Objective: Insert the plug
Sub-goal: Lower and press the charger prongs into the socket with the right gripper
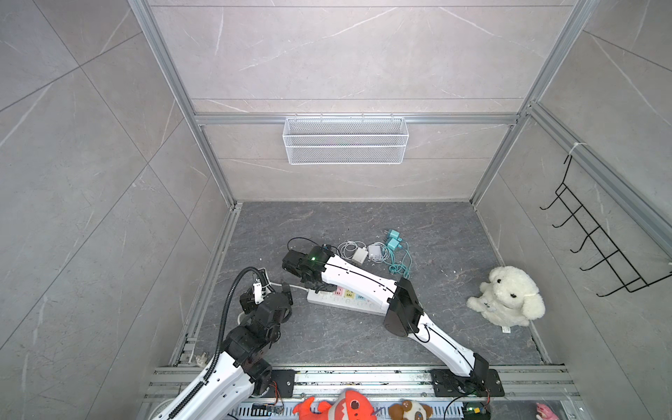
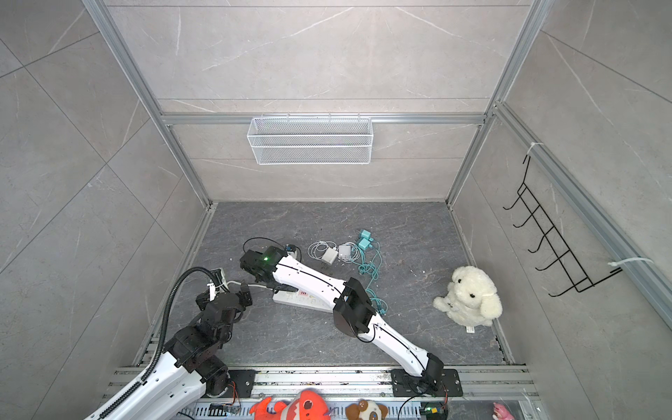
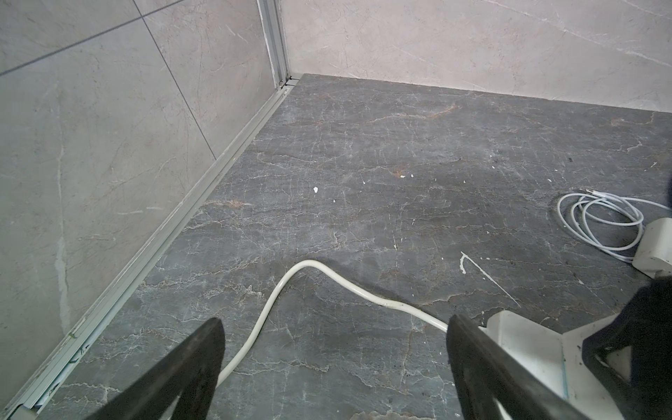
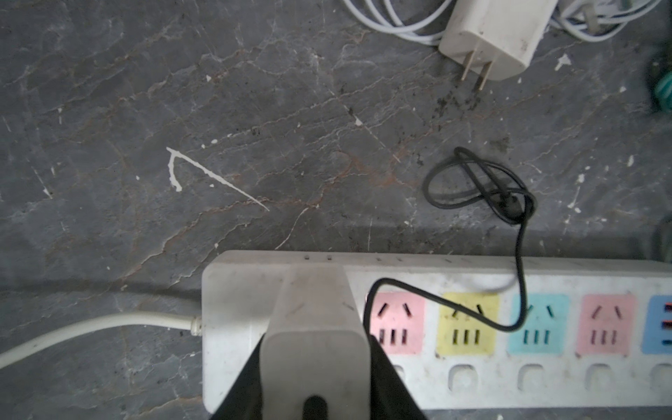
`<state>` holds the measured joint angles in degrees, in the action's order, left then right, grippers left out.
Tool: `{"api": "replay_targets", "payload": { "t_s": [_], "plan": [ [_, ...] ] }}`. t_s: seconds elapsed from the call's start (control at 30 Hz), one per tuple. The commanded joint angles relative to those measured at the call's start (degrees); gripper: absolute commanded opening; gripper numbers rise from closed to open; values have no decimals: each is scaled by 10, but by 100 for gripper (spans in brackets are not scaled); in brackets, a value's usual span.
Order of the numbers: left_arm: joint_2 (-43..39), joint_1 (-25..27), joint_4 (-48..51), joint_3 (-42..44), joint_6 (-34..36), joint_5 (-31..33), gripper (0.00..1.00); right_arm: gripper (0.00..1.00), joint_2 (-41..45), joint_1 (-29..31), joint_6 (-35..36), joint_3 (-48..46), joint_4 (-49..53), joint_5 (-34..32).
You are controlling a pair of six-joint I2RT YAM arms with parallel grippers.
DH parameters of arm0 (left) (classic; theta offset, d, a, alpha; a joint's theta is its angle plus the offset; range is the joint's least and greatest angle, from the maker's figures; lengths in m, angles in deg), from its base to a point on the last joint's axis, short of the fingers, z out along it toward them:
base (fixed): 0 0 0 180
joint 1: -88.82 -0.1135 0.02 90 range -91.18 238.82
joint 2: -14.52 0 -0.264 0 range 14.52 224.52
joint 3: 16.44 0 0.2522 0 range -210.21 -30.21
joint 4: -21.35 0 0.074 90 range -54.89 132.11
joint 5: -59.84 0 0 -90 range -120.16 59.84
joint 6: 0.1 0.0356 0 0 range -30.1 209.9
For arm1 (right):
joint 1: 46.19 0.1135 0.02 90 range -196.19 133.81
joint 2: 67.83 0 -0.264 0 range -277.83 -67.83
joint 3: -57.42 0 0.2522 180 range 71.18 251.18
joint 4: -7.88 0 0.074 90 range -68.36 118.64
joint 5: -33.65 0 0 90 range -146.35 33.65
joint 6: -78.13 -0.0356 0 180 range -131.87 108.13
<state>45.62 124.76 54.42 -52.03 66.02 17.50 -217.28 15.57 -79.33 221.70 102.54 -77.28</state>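
Observation:
My right gripper (image 4: 315, 342) is opening around the plug (image 4: 314, 309), a white block with a thin black cable (image 4: 520, 254) trailing from it. The plug stands on the white power strip (image 4: 472, 382) at its cord end, beside the first pink socket (image 4: 396, 323); its prongs are hidden. In both top views that gripper (image 1: 322, 289) (image 2: 282, 289) reaches across to the strip's (image 1: 327, 302) (image 2: 302, 300) left end. My left gripper (image 3: 334, 322) (image 1: 274, 283) is open and empty above the floor, straddling the strip's white cord (image 3: 276, 291).
A white charger (image 4: 494, 40) (image 1: 359, 255) with coiled cable and teal chargers (image 1: 392, 240) lie behind the strip. A white plush dog (image 1: 507, 296) sits at the right. A wire basket (image 1: 345, 140) hangs on the back wall and a black hook rack (image 1: 596, 236) on the right wall.

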Motion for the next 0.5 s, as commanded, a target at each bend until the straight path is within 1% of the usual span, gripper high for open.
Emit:
{"api": "replay_targets", "payload": {
  "t_s": [0.0,0.2,0.4,0.47],
  "plan": [
    [4,-4,-6,-24,10,6,97,41,-9,2,18,24,29,4],
    [5,-4,6,-30,17,15,99,49,4,4,32,24,21,5],
    [-19,-4,27,-37,14,16,100,50,20,11,31,19,32,7],
    [-33,-5,48,-46,7,16,100,51,46,15,27,13,40,7]
  ]
}}
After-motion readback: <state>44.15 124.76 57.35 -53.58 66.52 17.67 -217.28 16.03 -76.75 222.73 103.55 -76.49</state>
